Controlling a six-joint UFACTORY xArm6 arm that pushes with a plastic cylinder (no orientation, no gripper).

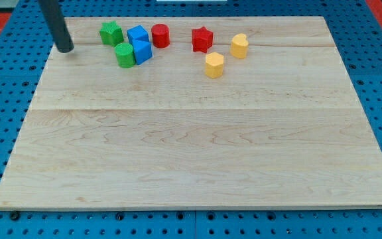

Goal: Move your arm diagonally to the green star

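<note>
The green star (111, 32) lies near the board's top left. My tip (65, 48) rests on the board to the star's left and slightly below it, apart from every block. The dark rod rises from it toward the view's top left. A green cylinder (125, 55) sits below and right of the star. Two blue blocks (137, 34) (142, 51) stand just right of the star and the cylinder, close together.
A red cylinder (160, 35) and a red star (202, 38) sit further right along the top. A yellow block (239, 46) and a yellow hexagonal block (214, 65) lie right of them. The wooden board (191, 146) lies on a blue pegboard surface.
</note>
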